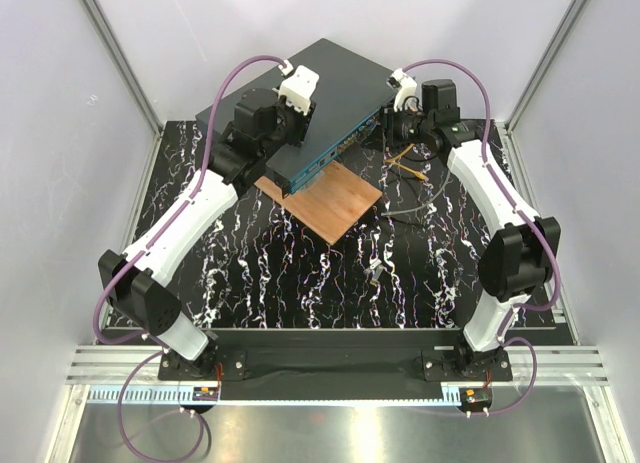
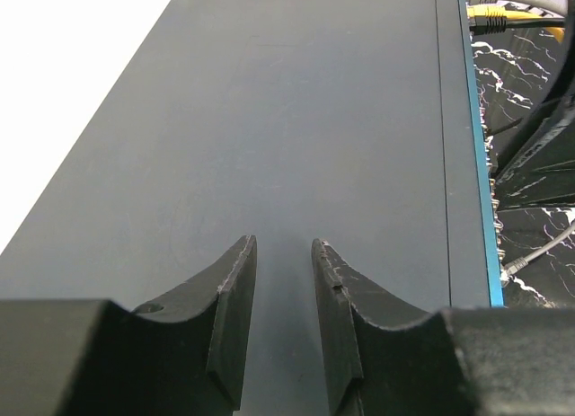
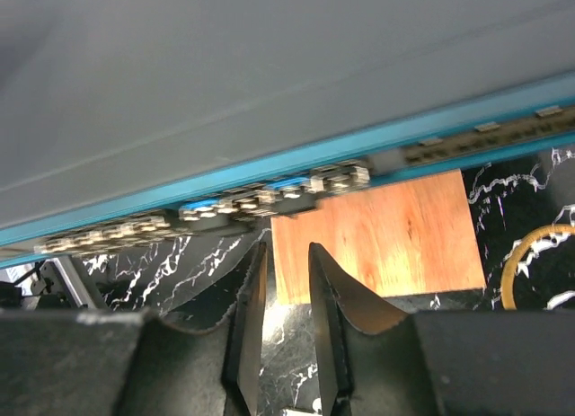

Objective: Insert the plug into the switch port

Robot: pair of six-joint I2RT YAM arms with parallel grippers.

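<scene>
The switch [image 1: 320,78] lies at the back, its teal front face [image 1: 335,151] towards the mat. My left gripper [image 1: 287,133] hovers over the switch's dark top [image 2: 296,119], jaws slightly apart and empty [image 2: 283,241]. My right gripper [image 1: 393,118] is at the switch's right front corner. In the right wrist view its jaws [image 3: 286,247] stand a little apart and empty, just below the row of sockets [image 3: 269,200]. A tiny pale piece [image 1: 378,273], seemingly the plug, lies on the mat, far from both grippers.
A brown wooden board [image 1: 325,198] lies partly under the switch's front and shows in the right wrist view [image 3: 377,236]. Yellow cables [image 1: 405,158] and a long grey cable [image 1: 420,198] lie right of the board. White walls close in the black marbled mat [image 1: 300,283].
</scene>
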